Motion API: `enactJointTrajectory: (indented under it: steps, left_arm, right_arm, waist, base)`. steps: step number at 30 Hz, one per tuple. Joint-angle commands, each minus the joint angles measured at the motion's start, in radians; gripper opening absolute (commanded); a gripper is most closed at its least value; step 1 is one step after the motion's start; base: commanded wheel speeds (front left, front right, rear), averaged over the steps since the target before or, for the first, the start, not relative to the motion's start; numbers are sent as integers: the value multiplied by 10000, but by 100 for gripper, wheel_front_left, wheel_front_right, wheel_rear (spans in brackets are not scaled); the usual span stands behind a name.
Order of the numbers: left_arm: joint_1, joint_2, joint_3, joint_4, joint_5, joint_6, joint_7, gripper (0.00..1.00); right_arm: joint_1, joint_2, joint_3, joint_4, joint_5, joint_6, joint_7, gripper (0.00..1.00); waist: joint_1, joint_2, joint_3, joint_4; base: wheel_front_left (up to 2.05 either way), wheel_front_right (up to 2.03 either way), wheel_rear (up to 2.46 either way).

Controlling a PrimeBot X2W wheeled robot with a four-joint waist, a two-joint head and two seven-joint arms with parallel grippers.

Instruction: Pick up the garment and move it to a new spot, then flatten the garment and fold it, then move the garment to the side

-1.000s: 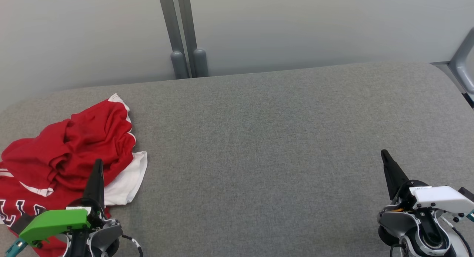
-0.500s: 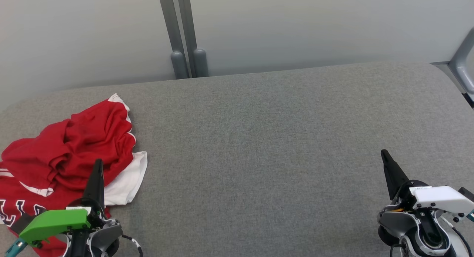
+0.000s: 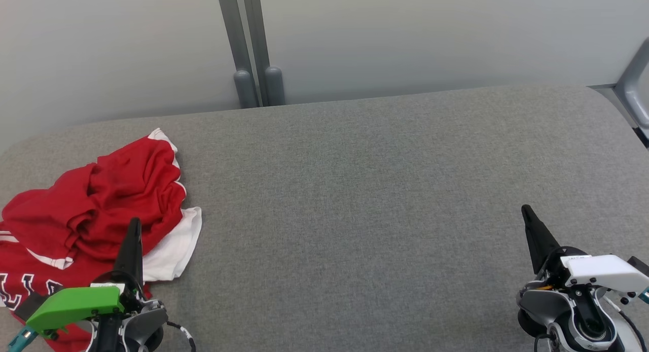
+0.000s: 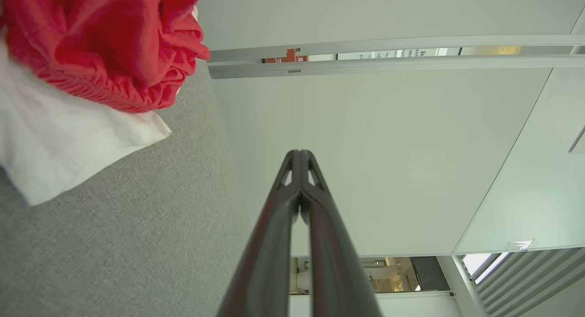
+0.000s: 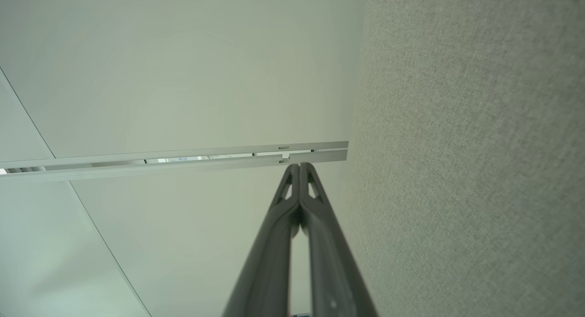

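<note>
Both arms end in long dark tapered fingers [image 4: 274,244] w/ small triangular cut-outs nr the tips. The left hand [image 3: 134,225] has a bright green plastic wrist cover [image 3: 76,302], teal connector [image 3: 15,337], grey rounded housing [image 3: 147,321] and black-and-white striped cable [image 3: 183,332]. The right hand [image 3: 527,212] has a white plastic wrist cover [image 3: 603,271] w/ dark screws and a grey-and-black round joint [image 3: 588,329].

Red-and-white garment [image 3: 101,210], grey table [image 3: 380,189]

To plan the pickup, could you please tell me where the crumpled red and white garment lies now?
The crumpled red and white garment lies at the head view's left, on the grey fabric surface, beside the left gripper.
</note>
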Motion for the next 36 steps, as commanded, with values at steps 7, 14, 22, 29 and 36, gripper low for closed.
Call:
enactJointTrajectory:
  steps: [7,14,22,29,36]
  left_arm:
    - [-134,68,24,-1,7,-53,37,0]
    - [-134,68,24,-1,7,-53,37,0]
    - [-134,69,24,-2,7,-53,37,0]
    - [-134,69,24,-1,7,-53,37,0]
    - [-134,69,24,-1,8,-53,36,0]
  right_arm:
    - [-51,-7,1,8,78,9,15,0]
    - [-51,-7,1,8,78,9,16,0]
    - [-51,-7,1,8,78,9,16,0]
    - [-51,-7,1,8,78,9,16,0]
    - [-51,-7,1,8,78,9,16,0]
  waist:
    - [0,-1,0,0]
    - [0,-1,0,0]
    - [0,-1,0,0]
    - [0,-1,0,0]
    - [0,-1,0,0]
  base:
    - [0,0,0]
    - [0,0,0]
    - [0,0,0]
    - [0,0,0]
    - [0,0,0]
